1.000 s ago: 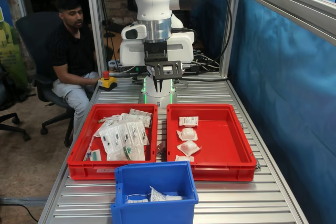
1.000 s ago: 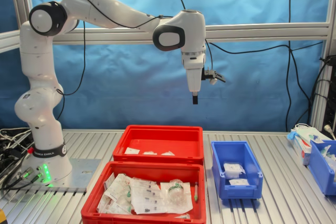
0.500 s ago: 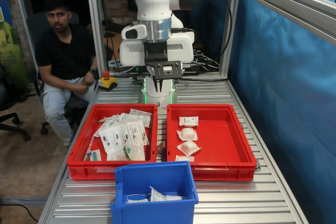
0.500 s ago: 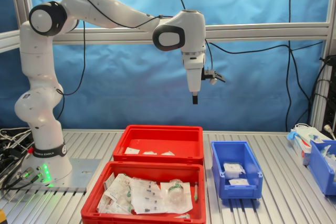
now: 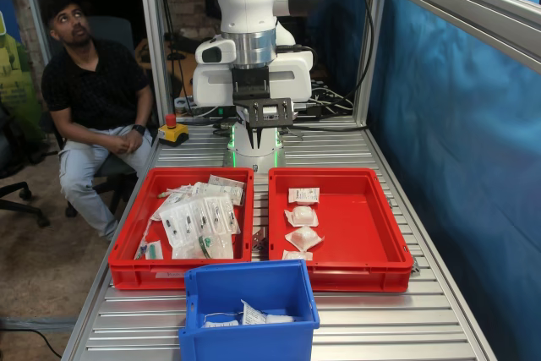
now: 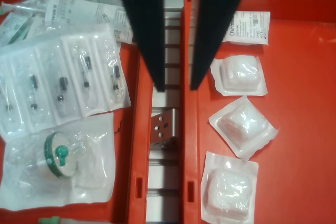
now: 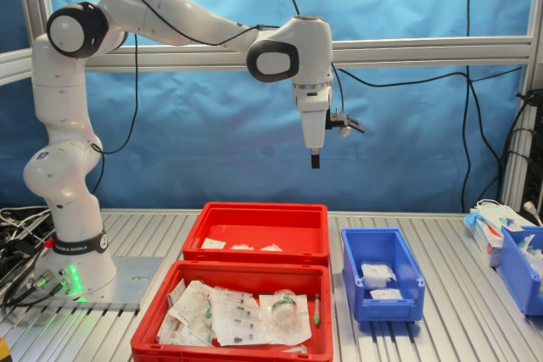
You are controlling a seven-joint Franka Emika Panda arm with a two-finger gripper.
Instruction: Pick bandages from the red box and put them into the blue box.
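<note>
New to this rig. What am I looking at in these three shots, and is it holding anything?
It is one white robot arm bolted to a slatted metal table. Both exterior views come from fixed cameras off the arm, on different sides of the table; the wrist view looks straight down from the arm's own camera. Its gripper hangs high above the trays with its two dark fingers apart and nothing between them. Below sit the red box with four wrapped white bandages, a second red tray heaped with clear medical packets, and the blue box already holding a few packs. A seated man watches from beside the table.
</note>
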